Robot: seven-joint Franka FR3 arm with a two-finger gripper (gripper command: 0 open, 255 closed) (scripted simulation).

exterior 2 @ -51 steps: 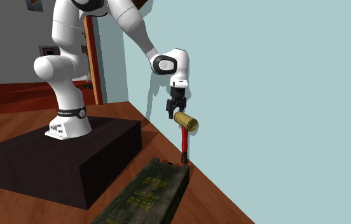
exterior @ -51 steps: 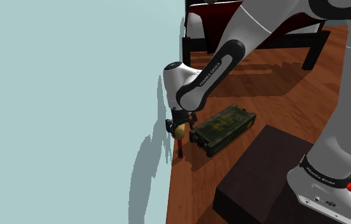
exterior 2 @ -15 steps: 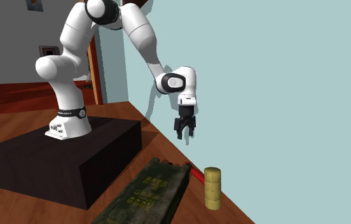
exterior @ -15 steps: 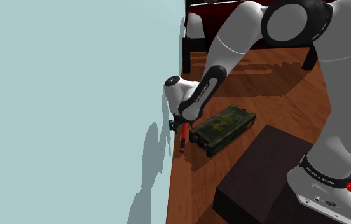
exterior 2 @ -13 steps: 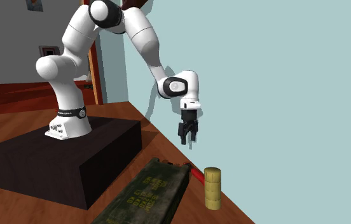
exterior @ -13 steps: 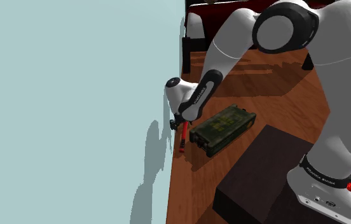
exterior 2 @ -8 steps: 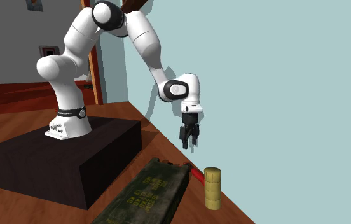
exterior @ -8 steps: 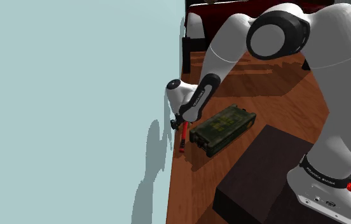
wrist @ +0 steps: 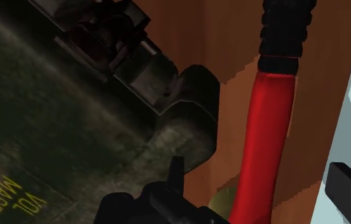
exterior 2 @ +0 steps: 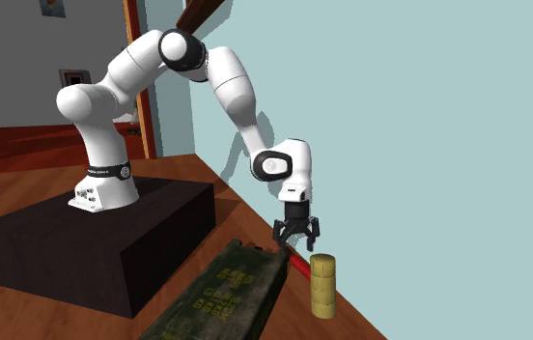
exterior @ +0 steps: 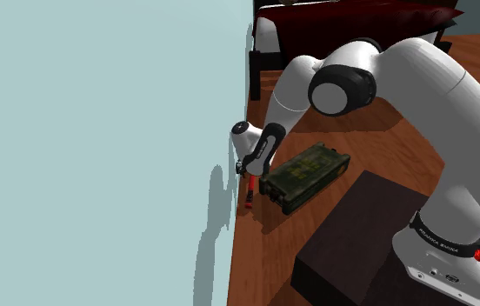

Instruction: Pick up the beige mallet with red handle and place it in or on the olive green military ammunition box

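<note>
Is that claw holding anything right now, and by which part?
Nothing is held: the open gripper hangs over the mallet, its fingers either side of the red handle.

Arm (exterior: pixel 386 78) bent low, red handle (exterior: pixel 250 193) beside green box (exterior: pixel 304 176)

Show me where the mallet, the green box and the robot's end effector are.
mallet (exterior 2: pixel 323 286): second exterior view, on its tan head.
green box (exterior 2: pixel 224 295): second exterior view, on its lid.
end effector (exterior 2: pixel 296 239): second exterior view, between its open fingertips.

Shoulder high behind stand (exterior: pixel 351 235), exterior low opposite, ammunition box (exterior: pixel 306 174) shared.
</note>
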